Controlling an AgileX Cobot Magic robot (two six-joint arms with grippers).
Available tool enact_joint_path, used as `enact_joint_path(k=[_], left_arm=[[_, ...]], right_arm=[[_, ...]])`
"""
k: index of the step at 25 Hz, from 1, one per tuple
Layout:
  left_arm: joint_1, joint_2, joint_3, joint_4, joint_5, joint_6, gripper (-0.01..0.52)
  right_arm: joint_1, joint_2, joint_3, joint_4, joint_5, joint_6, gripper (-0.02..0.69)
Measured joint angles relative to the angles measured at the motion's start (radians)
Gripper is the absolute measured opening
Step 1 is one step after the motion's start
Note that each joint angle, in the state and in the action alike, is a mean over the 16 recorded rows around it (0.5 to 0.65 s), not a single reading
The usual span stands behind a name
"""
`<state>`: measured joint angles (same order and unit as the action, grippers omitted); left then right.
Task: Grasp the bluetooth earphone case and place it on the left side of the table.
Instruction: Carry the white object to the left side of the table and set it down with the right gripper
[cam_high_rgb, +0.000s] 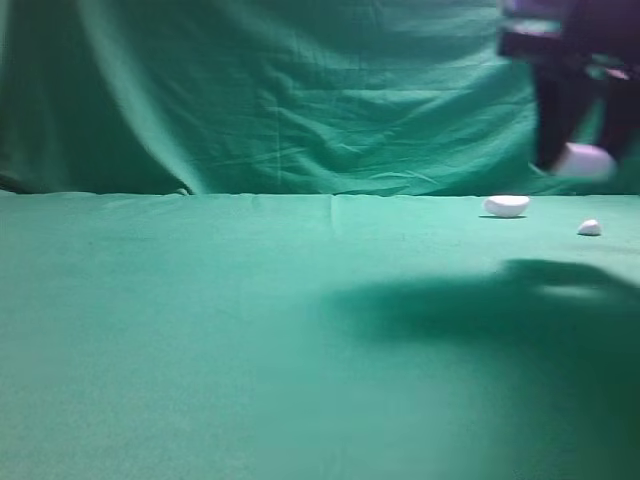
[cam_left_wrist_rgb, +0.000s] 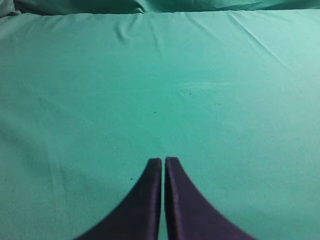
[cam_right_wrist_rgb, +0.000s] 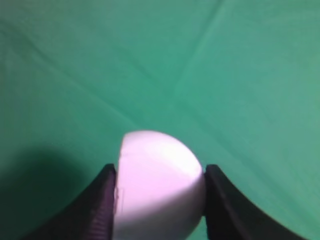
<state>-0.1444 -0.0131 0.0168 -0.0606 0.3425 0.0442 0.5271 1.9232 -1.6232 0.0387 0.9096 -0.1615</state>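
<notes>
Pinched between the fingers of the right hand (cam_right_wrist_rgb: 159, 200), the bluetooth earphone case (cam_high_rgb: 586, 161) is held well above the tabletop (cam_high_rgb: 250, 330) near its far right corner, while the left hand (cam_left_wrist_rgb: 163, 161) is clenched on nothing. Slipping is judged the main risk, since the smooth rounded shell is gripped only at its sides during the long carry leftward.

You see a smooth white pill-like earphone case (cam_right_wrist_rgb: 157, 185) between dark purplish-black fingers | a plain green cloth table (cam_high_rgb: 200, 330), unpatterned, matching the draped green backdrop (cam_high_rgb: 250, 90) | a white half-oval piece (cam_high_rgb: 506, 206) and a tiny white pebble (cam_high_rgb: 589, 228) near the far right corner.
</notes>
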Motion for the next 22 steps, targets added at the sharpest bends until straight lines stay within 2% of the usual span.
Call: enact_joint_path(k=[10, 18, 22], left_arm=[[0.0, 0.0, 0.0, 0.0, 0.0, 0.0, 0.0], [0.0, 0.0, 0.0, 0.0, 0.0, 0.0, 0.0], [0.0, 0.0, 0.0, 0.0, 0.0, 0.0, 0.0]], right_arm=[[0.24, 0.314, -0.378, 0.013, 0.032, -0.017, 0.332], [0.338, 0.453, -0.477, 0.013, -0.014, -0.025, 0.335], [0.358, 0.477, -0.482, 0.013, -0.033, -0.027, 0.378]])
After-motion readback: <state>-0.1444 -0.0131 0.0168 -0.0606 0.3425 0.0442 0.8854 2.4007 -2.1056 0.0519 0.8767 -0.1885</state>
